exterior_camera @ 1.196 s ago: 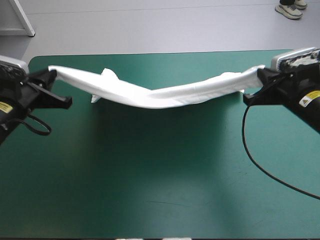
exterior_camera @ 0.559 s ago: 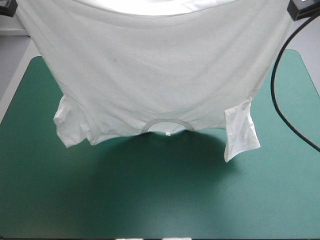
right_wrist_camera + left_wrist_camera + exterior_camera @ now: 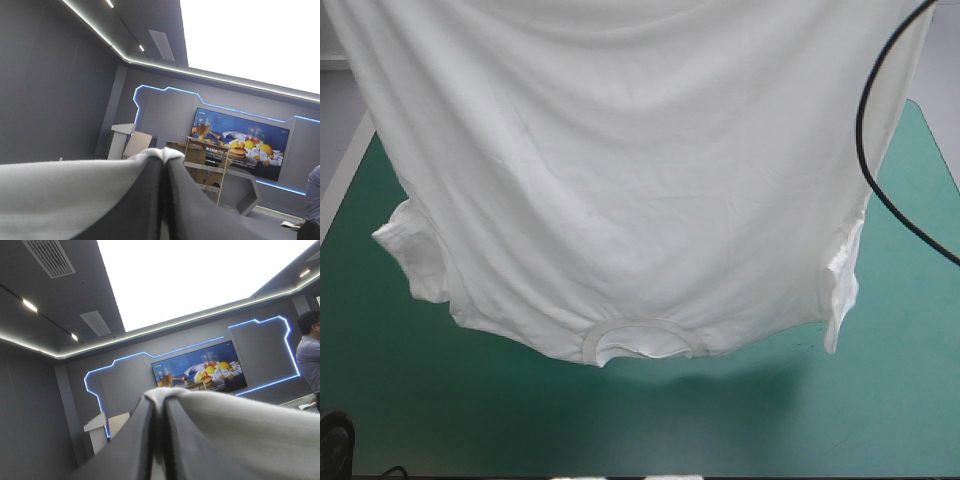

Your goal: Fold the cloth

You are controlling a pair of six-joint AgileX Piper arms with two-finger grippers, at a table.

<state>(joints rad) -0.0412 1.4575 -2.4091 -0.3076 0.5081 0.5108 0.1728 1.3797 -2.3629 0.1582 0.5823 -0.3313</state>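
The left arm's two broad black fingers [image 3: 132, 447] are clenching into one pointed arch, pinching a thin rolled edge of the white short-sleeved cotton T-shirt [image 3: 620, 180] at their tip, and from that pinch the soft matte fabric is draping away over the finger on the side nearer the other arm. In the high view the garment is hanging lifted in the air as one wide, smooth sheet in front of the desk with the teal-green cover [image 3: 770, 425], and its upper edge is running out of sight at the top. At the left, a short sleeve [image 3: 408, 245] is bulging outward in a rounded, crumpled fold. Across the middle, shallow curved creases are sagging between the two upper corners, while the rest of the cloth is lying almost flat. At the lowest point, the ribbed round collar [image 3: 645, 338] is curling into a half ring, and a dark shadow is falling on the cover beneath it. At the right, the other sleeve [image 3: 842, 285] is drooping as a narrow, folded flap. The right arm's black fingers [image 3: 190, 215] are likewise pressing together on a rolled edge of the T-shirt, with the fabric spreading off toward the left arm.
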